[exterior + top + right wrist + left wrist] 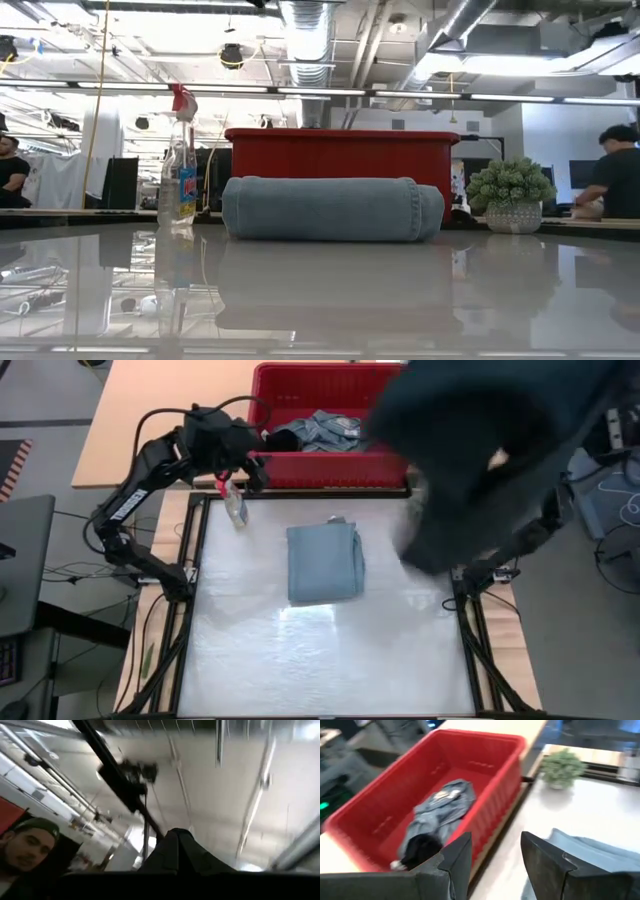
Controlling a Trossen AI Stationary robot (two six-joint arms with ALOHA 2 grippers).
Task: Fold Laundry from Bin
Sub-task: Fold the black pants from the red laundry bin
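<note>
A folded grey-blue denim garment [325, 563] [332, 208] lies flat on the white table. Behind it stands the red bin [330, 472] [470, 737], with a crumpled grey-blue garment [320, 430] [440, 812] and a black piece [420, 850] on its floor. My left gripper [255, 472] [495, 842] hovers open at the bin's near left corner with nothing between its fingers. A dark garment [490, 450], blurred, fills the upper right of the high view and hides my right gripper there. In the right wrist view, my black gripper fingers rise in front of the ceiling. My right gripper is shut on the dark garment and points upward toward the ceiling. The shut fingers themselves show at the bottom centre of the right wrist view. The garment is lifted high above the table's far right, clear of it.
A clear spray bottle [236, 508] [178, 165] stands at the table's far left, close below my left gripper. A small green plant [511, 190] [562, 767] sits at the far right. People [612, 175] [27, 847] are in the room beyond.
</note>
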